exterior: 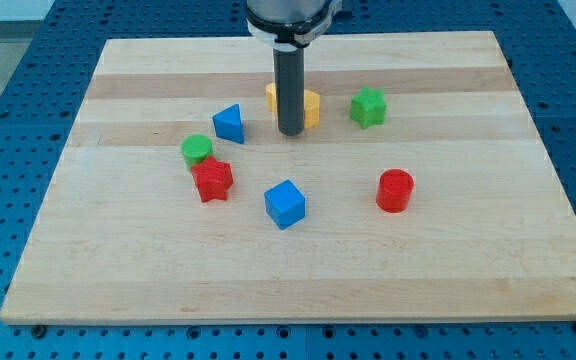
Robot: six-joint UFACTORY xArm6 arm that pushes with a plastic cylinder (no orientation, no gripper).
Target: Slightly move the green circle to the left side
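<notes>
Seven blocks lie on the wooden board (468, 260). The green circle (197, 150) touches the red star (212, 180) at its five o'clock. My tip (290, 133), a jawless rod, stands at the circle's three o'clock, before the yellow block (311, 107)

A single camera is looking down at a steep forward tilt from the near edge of the wooden board (298, 270), facing toward the board's far edge at the view's top, so the board is narrowing toward the top of the frame. It is sitting at moderate range, taking in all of the board with strips of blue perforated table (8, 90) showing round it, while the arm's housing (290, 20) is being cut off by the view's top edge. No second view is being supplied, so no shared coverage is being recorded.
</notes>
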